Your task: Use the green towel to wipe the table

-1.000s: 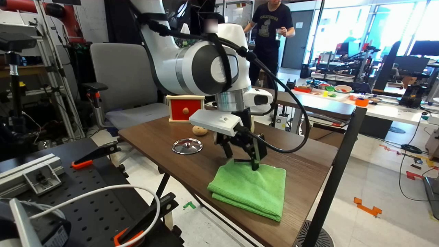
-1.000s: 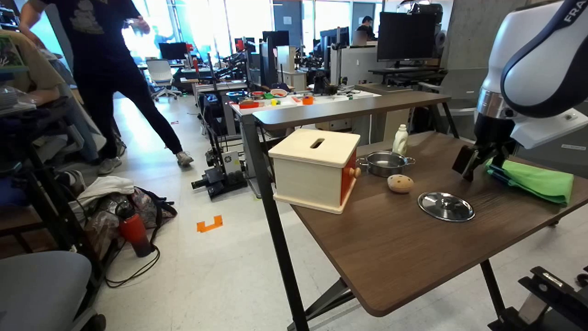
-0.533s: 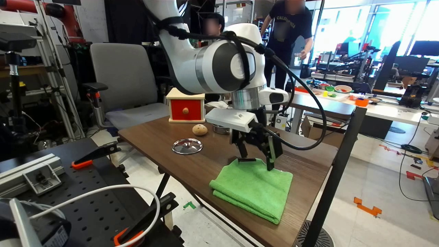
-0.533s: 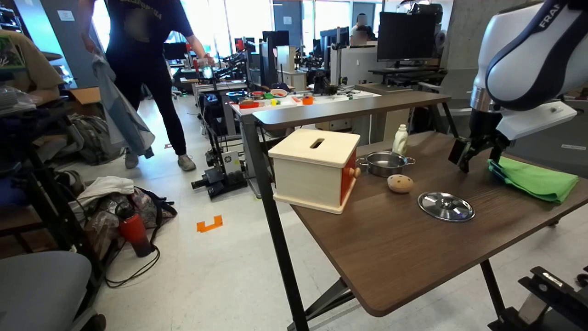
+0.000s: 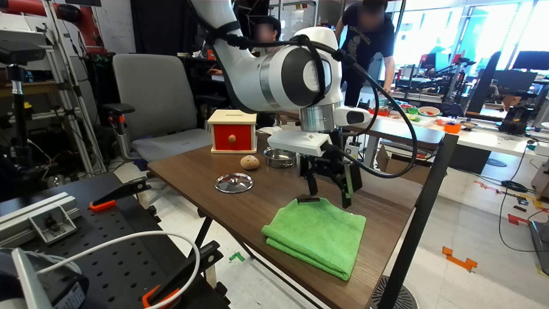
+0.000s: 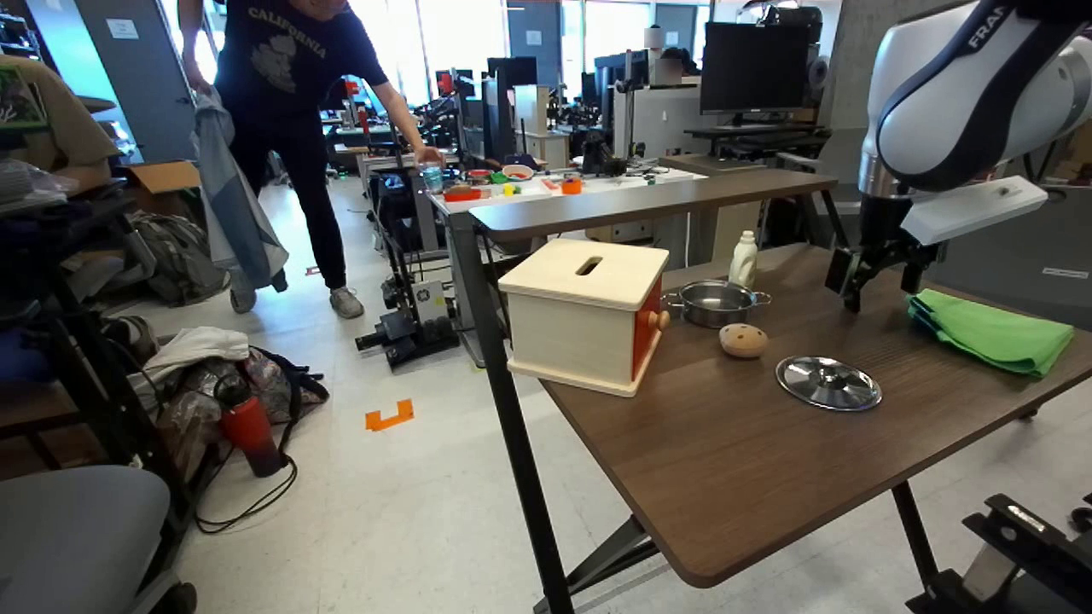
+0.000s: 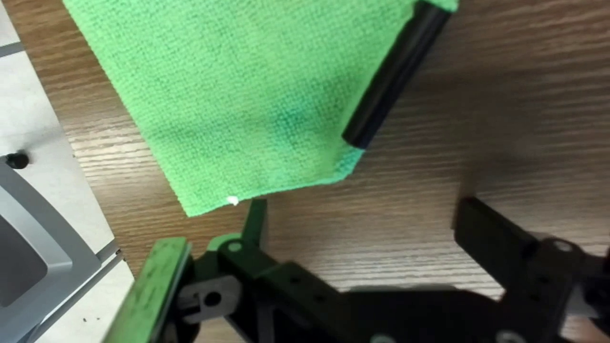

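Observation:
The folded green towel (image 5: 317, 236) lies flat on the brown table (image 5: 201, 171). It shows in an exterior view at the right (image 6: 994, 333) and in the upper left of the wrist view (image 7: 228, 105). A short black rod (image 7: 398, 74) lies along the towel's edge; it also shows in an exterior view (image 5: 308, 199). My gripper (image 5: 330, 199) is open, with nothing between its fingers. It hovers just beyond the towel's edge, above the table, as also seen in an exterior view (image 6: 881, 297). In the wrist view the fingers (image 7: 360, 205) are spread over bare wood.
A metal lid (image 5: 234, 183), a round speckled potato-like object (image 5: 249, 162), a metal pot (image 5: 279, 158) and a wooden box with a red drawer (image 5: 232, 135) stand on the table. A cream bottle (image 6: 744, 260) is behind the pot. A raised shelf (image 6: 648, 205) spans the far edge.
One second ago the open gripper was at the towel's edge. The towel shifted slightly right in that exterior view, then stayed. The gripper has since lifted and moved away from it.

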Controlling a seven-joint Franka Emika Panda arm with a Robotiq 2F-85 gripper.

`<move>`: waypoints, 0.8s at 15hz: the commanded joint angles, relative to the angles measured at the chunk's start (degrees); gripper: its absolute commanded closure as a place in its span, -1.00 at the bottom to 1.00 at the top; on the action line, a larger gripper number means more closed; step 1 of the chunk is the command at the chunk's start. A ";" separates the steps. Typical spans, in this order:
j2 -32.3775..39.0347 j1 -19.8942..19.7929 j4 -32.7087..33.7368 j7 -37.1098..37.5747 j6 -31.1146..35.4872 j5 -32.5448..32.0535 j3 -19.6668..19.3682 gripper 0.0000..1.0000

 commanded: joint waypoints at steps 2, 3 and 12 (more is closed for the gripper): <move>-10.11 -0.31 -9.21 -0.16 0.05 -1.45 -0.99 -1.00; -12.60 -0.64 -11.28 -0.37 0.07 -1.46 -1.18 -1.00; -26.60 -12.12 -21.52 -15.10 -4.64 9.43 9.38 -1.00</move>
